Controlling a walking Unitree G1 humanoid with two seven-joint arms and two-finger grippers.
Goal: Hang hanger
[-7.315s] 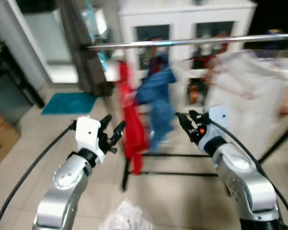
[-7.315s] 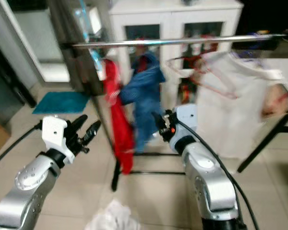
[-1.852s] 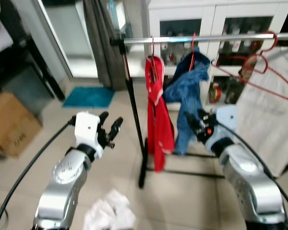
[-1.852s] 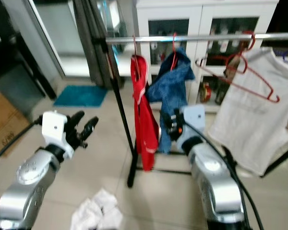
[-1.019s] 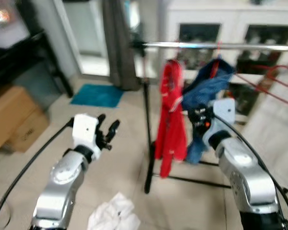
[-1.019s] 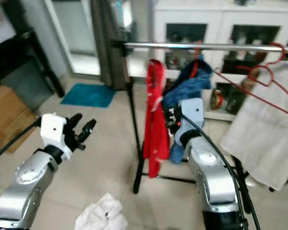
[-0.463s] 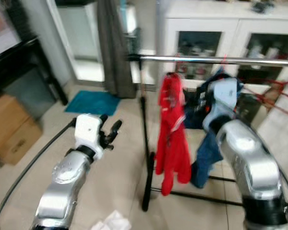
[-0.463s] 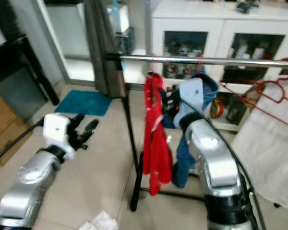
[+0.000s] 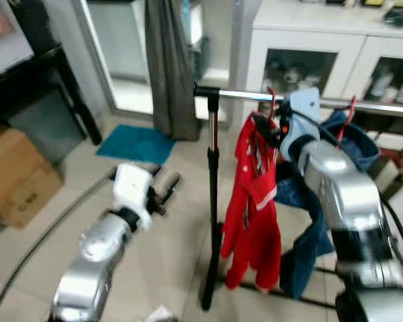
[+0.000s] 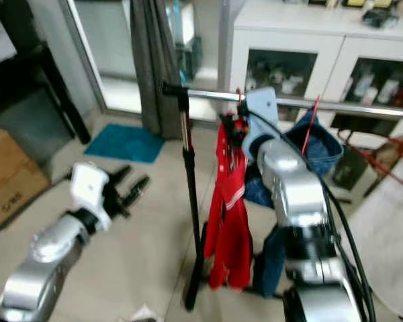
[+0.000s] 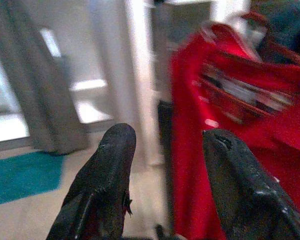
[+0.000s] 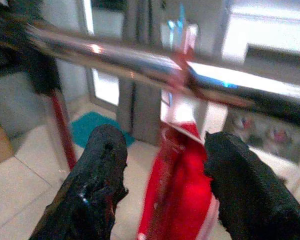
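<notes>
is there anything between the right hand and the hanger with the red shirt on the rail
Nothing visible. The right hand, fingers open, is raised right at the hanger carrying the red garment, just below the rail. The wrist view shows the hook over the rail directly ahead between the fingers. The left hand hangs apart.

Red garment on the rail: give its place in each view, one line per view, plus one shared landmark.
Left eye view: red garment, centre-right.
Right eye view, centre.
Left wrist view, beyond the fingers.
Right wrist view, between the fingers.
Shared landmark: metal rail.

Rail [image 9: 363, 104], red garment [image 9: 255, 201], blue garment [image 9: 316, 235]
</notes>
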